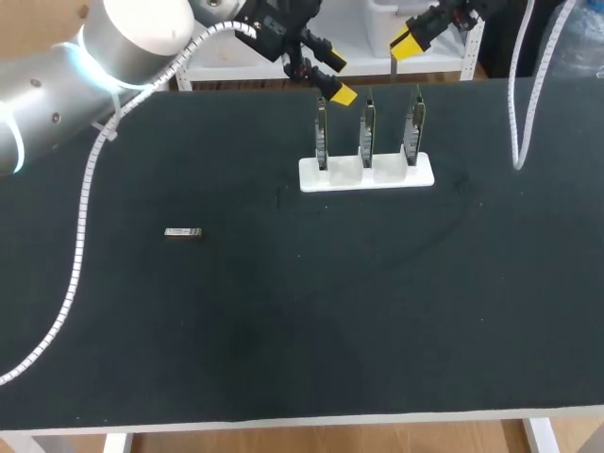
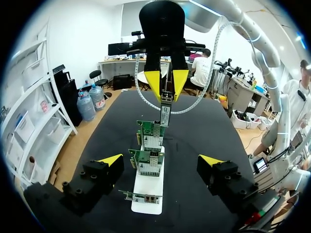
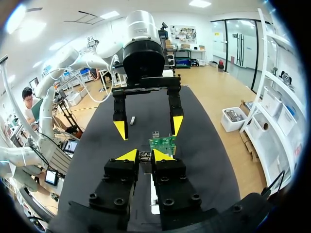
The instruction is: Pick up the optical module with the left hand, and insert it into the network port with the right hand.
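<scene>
Wide-open left end effector (image 2: 160,160) facing right end effector (image 2: 167,91)

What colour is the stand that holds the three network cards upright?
White; the stand shows best in the head view.

A black-topped table (image 1: 283,330) — a white stand (image 1: 377,181) sits toward its far edge.

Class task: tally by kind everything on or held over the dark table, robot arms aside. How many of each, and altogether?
Green upright network card: 3
White slotted card holder: 1
Small silver optical module: 2 (one lying on the dark table at, one in the right gripper)
Total: 6
</scene>
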You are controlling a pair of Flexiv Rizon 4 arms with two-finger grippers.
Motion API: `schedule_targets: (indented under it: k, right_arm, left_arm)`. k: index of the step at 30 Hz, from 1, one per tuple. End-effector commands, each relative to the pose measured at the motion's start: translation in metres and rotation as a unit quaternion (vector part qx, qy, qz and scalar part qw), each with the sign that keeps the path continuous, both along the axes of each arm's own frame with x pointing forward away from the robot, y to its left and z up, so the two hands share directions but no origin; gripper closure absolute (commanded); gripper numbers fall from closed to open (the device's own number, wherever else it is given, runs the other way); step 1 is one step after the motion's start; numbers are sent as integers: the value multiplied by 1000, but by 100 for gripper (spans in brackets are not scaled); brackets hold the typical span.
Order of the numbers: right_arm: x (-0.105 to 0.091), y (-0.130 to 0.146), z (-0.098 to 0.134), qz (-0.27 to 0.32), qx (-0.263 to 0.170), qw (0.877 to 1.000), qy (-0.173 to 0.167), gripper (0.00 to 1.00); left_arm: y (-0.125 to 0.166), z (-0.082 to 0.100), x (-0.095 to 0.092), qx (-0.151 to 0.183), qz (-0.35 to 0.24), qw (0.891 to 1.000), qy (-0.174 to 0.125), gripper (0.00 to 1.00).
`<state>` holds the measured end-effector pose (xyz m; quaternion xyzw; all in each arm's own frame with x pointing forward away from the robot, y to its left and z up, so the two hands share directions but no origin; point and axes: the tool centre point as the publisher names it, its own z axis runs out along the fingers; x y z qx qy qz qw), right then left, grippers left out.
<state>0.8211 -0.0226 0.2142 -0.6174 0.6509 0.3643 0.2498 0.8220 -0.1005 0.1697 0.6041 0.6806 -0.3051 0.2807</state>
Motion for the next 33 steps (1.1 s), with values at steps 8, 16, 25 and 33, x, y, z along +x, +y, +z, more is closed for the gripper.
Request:
schedule_targets:
  k: [8,16,25,33]
  right_arm:
    - [5,4,-3,7,0,1000,5,100]
    - [11,11,-7,11,1,1000,7,100]
    - [14,21,-16,18,3,1000,13,100]
    - [15,25,-23,18,2,1000,22,100]
  left_arm:
    - [-1,1,2,3,-1,1000,0,0]
    - [-1,1,2,3,-1,1000,0,0]
    - [-1,1,2,3,-1,1000,0,0]
    - [-1,1,2,3,-1,1000,0,0]
